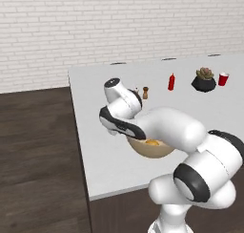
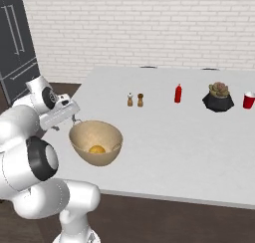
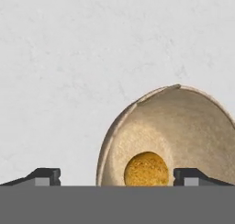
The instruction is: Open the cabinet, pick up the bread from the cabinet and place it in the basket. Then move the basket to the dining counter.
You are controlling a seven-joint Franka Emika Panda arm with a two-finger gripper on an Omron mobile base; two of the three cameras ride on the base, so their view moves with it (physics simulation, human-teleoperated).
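I see the dining counter [image 2: 199, 152] as a broad pale slab running across both base views, with the white brick wall behind it. From the right base camera I also get a dark tall unit with silver bar handles [image 2: 17, 38] in the far left corner; the left base camera gives me dark wood floor on that side instead.

The basket [image 2: 96, 142] sits on the counter near its front edge. In the right base view its whole tan rim is in sight, while from the left my own arm covers most of the basket [image 1: 152, 150] and leaves me just a lower slice. The bread [image 2: 97, 149] lies on the bottom of the basket, a small golden lump.

Farther back on the counter stand a dark planter with a succulent [image 2: 218, 98], a red cup [image 2: 248, 100], a red sauce bottle [image 2: 178, 93] and two small shakers [image 2: 135, 100].

The gripper [image 3: 117, 176] hangs over the basket's left rim. In the hand view its tips stand wide apart with nothing between them but air; the bread [image 3: 146, 169] shows below, between them, untouched.
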